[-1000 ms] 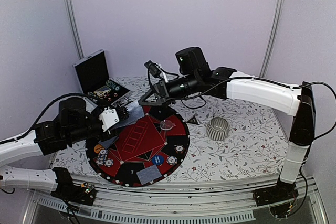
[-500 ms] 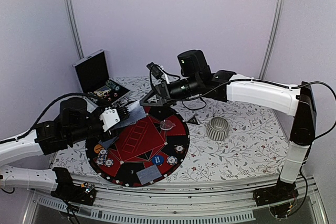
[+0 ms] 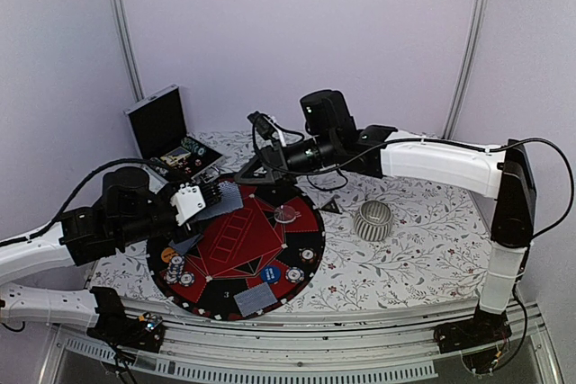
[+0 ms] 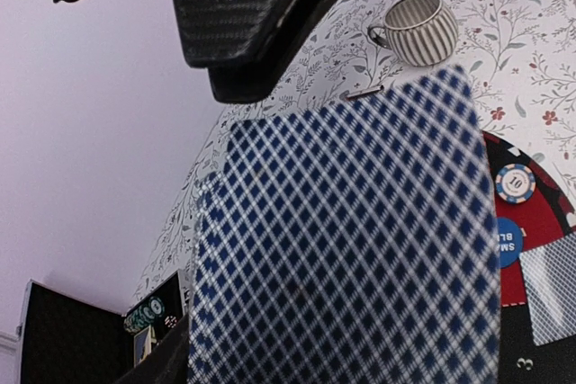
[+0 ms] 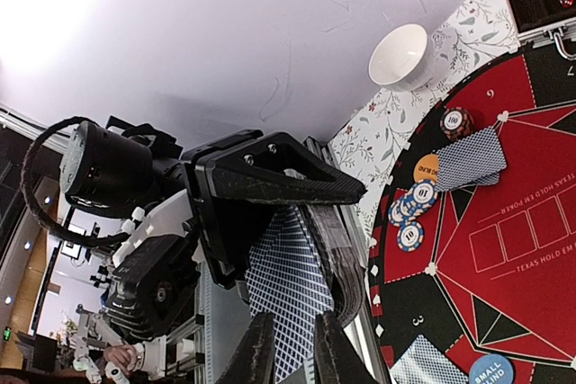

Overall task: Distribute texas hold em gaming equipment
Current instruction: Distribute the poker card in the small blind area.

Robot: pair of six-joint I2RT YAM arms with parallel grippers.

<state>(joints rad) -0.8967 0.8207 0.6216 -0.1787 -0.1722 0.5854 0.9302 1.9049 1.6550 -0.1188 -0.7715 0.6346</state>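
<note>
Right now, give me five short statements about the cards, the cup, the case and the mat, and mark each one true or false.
1. The left gripper holds a fan of cards with checked blue backs. True.
2. The ribbed silver cup is on the round mat. False: it rests on the floral cloth, to the right of the mat.
3. The black case is closed. False: its lid stands up, open.
4. A blue disc lies on the mat. True.
5. A single card lies back up near the mat's near edge. True.
</note>
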